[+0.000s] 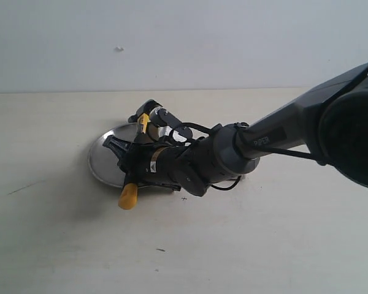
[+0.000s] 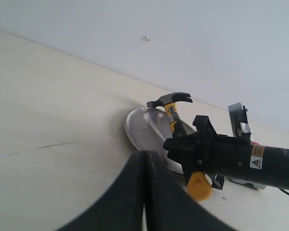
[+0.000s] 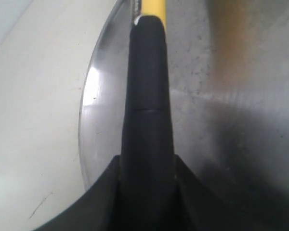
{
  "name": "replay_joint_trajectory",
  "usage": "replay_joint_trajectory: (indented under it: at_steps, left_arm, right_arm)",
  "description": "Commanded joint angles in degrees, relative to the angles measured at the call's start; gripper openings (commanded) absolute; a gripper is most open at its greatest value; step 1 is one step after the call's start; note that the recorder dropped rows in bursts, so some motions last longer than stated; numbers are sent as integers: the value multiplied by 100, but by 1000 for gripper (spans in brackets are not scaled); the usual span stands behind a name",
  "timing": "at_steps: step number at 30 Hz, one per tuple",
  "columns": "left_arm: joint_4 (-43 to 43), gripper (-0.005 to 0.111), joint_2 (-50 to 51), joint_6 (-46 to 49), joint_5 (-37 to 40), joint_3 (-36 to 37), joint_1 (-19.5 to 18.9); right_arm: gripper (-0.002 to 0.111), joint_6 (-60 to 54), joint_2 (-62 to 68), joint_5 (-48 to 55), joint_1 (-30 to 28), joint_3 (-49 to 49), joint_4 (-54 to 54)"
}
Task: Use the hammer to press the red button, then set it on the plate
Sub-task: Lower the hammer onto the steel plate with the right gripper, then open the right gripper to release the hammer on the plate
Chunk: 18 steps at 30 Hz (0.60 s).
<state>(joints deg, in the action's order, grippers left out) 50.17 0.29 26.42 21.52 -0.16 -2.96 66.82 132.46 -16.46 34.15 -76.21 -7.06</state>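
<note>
My right gripper (image 1: 133,160) is shut on the hammer's black handle (image 3: 147,96) and holds it across the silver plate (image 1: 100,160). The hammer's dark head (image 1: 148,105) is at the plate's far rim. Its yellow rounded grip end (image 1: 128,197) sticks out past the near rim. From the left wrist view the hammer (image 2: 172,118) stands slanted over the plate (image 2: 144,126); I cannot tell whether it touches the metal. My left gripper (image 2: 145,161) is shut on nothing, away from the plate. The red button is hidden behind the right arm, apart from a thin red edge (image 2: 254,142).
The pale tabletop (image 1: 61,239) stretches around the plate, with a plain wall (image 1: 172,37) behind it. My right arm (image 1: 276,138) reaches in from the right, low over the table. A faint dark scratch (image 1: 21,188) marks the surface at the left.
</note>
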Motion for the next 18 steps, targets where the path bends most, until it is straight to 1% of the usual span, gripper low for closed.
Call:
replay_joint_trajectory:
  at_steps: [1, 4, 12, 18]
  left_arm:
    - [3, 0, -29, 17, 25, 16, -8]
    - [3, 0, -29, 17, 25, 16, -8]
    - [3, 0, -29, 17, 25, 16, -8]
    - [3, 0, -29, 17, 25, 16, -8]
  right_arm:
    - [14, -86, -52, -95, 18, -89, -93]
    - [17, -86, -52, 72, 18, -89, -93]
    - [45, -86, -52, 135, 18, -89, -207]
    - [54, -86, -52, 135, 18, -89, -207]
